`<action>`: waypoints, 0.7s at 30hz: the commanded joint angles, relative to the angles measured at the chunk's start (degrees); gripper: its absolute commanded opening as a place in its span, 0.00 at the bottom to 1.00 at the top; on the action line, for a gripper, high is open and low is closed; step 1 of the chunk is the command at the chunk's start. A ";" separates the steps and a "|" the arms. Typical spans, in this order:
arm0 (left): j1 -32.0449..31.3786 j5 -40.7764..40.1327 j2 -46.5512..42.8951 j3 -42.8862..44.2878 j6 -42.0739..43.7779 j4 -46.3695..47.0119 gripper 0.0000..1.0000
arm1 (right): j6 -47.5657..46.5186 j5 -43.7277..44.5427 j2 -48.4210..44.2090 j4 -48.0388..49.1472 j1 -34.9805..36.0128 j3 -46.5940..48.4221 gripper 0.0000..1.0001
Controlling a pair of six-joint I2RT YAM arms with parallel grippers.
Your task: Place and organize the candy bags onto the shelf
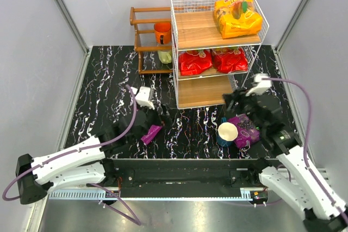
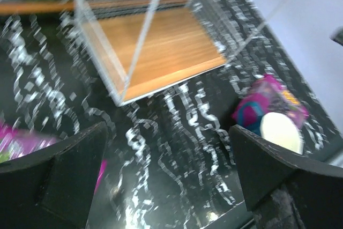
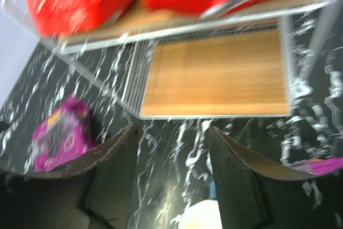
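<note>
The left arm (image 1: 65,164) and right arm (image 1: 294,184) are clad in smooth white shells, linked by black joints. Behind the jaws of each, a white camera housing (image 1: 144,96) is mounted, and a purple cable (image 1: 310,115) is led back from it. The fingers (image 2: 64,181) of the left gripper (image 2: 167,130) and right gripper (image 3: 171,130) are seen as matt black wedges with scuffed edges.

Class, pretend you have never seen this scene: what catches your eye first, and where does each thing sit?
The bright orange-yellow candy bag on the top tier of the white wire shelf stands out, with two red candy bags on the tier below. Two purple candy bags lie on the black marbled table, one left, one right.
</note>
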 commanded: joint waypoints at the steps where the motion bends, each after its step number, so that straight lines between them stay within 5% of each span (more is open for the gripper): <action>1: 0.02 -14.75 -4.30 -4.94 -15.28 -7.43 0.99 | 1.25 11.63 6.68 1.48 19.11 -1.04 0.63; 3: 0.02 -17.38 -5.01 -6.44 -19.58 -11.21 0.99 | 1.60 16.12 11.18 5.43 29.28 -1.22 0.64; 6: -0.07 -20.55 -6.06 -8.20 -26.26 -15.87 0.99 | 2.48 12.83 20.23 14.56 34.08 -2.35 0.67; 11: -0.59 -23.72 -5.71 -11.09 -36.89 -23.69 0.99 | 3.71 5.60 33.15 30.99 34.36 -4.30 0.70; 21: -5.16 -26.27 -10.72 -19.71 -50.70 -28.19 0.99 | 5.64 0.59 53.46 46.84 34.45 0.44 0.73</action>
